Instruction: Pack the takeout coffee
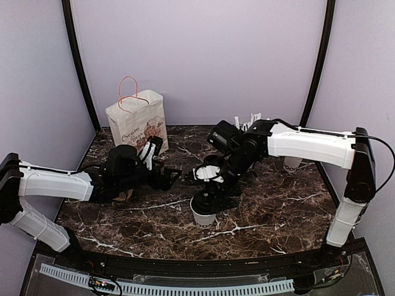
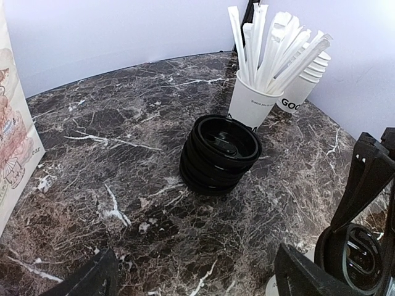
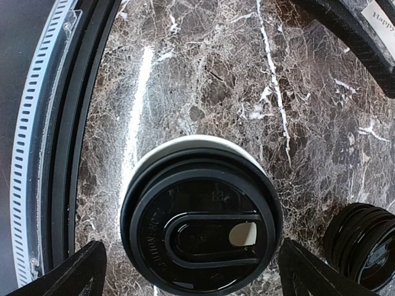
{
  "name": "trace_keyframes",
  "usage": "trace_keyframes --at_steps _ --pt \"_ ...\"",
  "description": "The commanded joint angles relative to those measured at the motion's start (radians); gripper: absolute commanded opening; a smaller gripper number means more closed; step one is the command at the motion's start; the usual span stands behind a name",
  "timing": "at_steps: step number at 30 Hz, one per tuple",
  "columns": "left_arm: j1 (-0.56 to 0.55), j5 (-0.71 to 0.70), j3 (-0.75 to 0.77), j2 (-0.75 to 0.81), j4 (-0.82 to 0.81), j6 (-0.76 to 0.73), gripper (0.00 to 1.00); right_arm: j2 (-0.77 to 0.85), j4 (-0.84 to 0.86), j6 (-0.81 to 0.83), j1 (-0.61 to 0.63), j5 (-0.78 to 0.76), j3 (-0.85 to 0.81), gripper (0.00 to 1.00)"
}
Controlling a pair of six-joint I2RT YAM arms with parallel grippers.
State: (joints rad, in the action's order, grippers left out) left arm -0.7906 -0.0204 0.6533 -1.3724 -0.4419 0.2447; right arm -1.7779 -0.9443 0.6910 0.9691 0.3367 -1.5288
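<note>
- The takeout coffee (image 1: 203,209) stands upright on the table (image 1: 278,228), directly beneath my right end effector (image 1: 210,174), whose jaws gape wide and empty.
- My left end effector (image 1: 174,178), likewise wide and empty, sits off to the cup's side.

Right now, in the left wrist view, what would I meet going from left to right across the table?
Bag → lid stack → cup of sticks → stacked cups.
</note>
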Motion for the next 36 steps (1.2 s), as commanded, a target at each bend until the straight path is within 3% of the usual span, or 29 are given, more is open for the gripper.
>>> trace_keyframes --at_steps 1,23,36 --pt "0.005 0.006 -0.014 0.027 -0.038 0.005 0.90 -0.010 -0.010 -0.011 0.012 -0.025 -0.031 0.99" --pt "0.005 0.012 -0.008 0.020 -0.035 -0.015 0.89 -0.014 0.044 -0.082 0.045 -0.086 -0.045 0.70" --pt "0.005 0.019 0.001 0.022 -0.027 -0.019 0.89 -0.023 0.009 -0.076 0.063 -0.041 -0.046 0.66"
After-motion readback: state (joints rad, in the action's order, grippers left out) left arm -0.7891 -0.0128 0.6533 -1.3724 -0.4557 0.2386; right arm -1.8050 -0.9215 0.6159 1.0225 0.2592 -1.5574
